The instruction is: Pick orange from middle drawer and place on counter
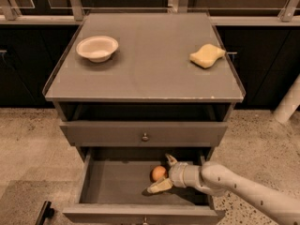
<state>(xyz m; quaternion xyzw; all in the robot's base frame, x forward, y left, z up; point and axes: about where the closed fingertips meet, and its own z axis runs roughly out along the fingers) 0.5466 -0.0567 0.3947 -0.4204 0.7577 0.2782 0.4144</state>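
Observation:
The orange [158, 173] is a small round fruit on the grey floor of the open middle drawer [112, 186], right of centre. My gripper [163, 172] reaches into the drawer from the right on a white arm. Its fingers are spread, one finger [171, 160] behind the orange and the other [160, 186] in front of it, so the orange lies between them. The orange still rests on the drawer floor. The counter [145, 64] is the flat grey cabinet top above.
A white bowl [97, 48] stands at the counter's back left and a pale yellow sponge [206, 55] at its back right. A closed drawer front with a knob [145, 137] sits above the open drawer. Speckled floor surrounds the cabinet.

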